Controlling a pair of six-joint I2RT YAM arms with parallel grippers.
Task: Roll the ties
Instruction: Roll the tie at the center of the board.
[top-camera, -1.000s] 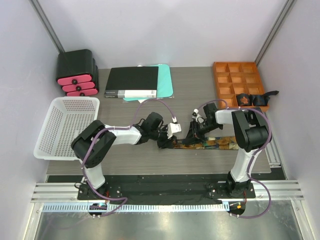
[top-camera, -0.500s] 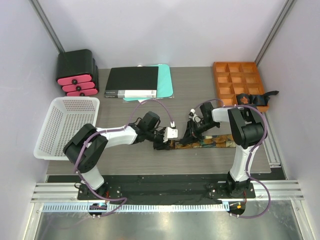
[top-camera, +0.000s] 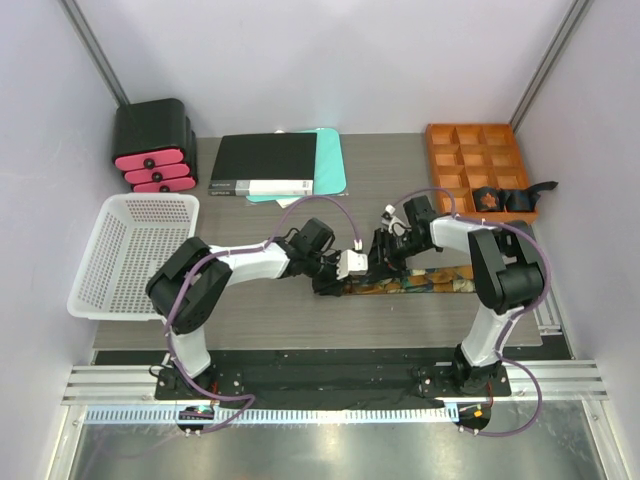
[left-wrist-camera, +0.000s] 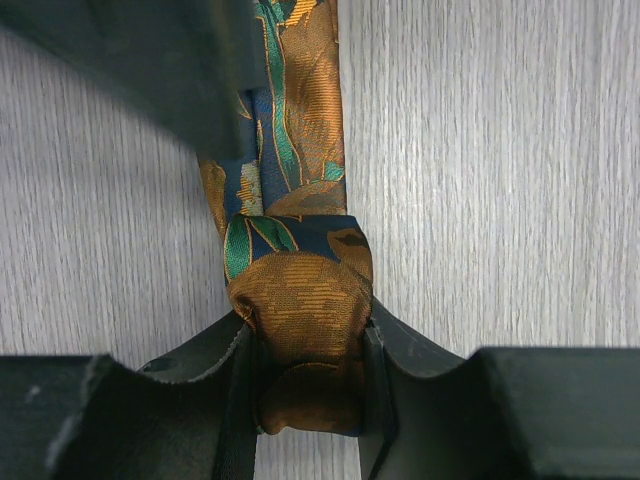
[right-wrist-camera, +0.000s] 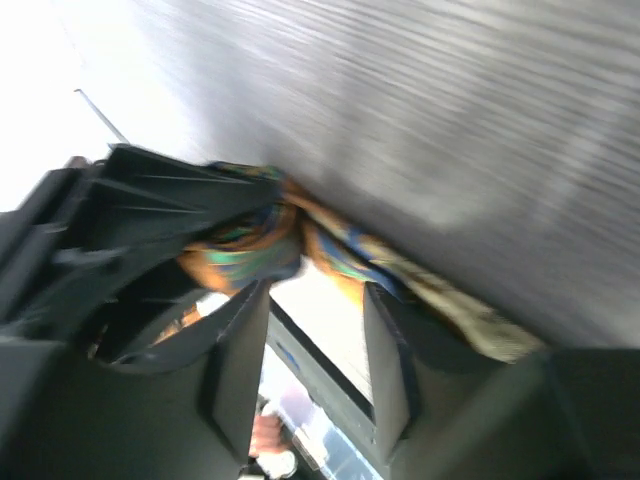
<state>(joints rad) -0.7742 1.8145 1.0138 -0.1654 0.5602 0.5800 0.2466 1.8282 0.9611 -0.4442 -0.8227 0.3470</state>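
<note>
Left wrist view: left pincer clenched on plump, glossy roll of orange-gold tie; flat strip across grey woodgrain desk; right pincer blurred, parted.

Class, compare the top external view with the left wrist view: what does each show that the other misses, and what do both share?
Only the top external view shows the white basket and the orange tray. Only the left wrist view shows the rolled end pinched between the fingers of the left hand, plus green and blue details. Both show the tie, both hands and the grey wood table.
</note>
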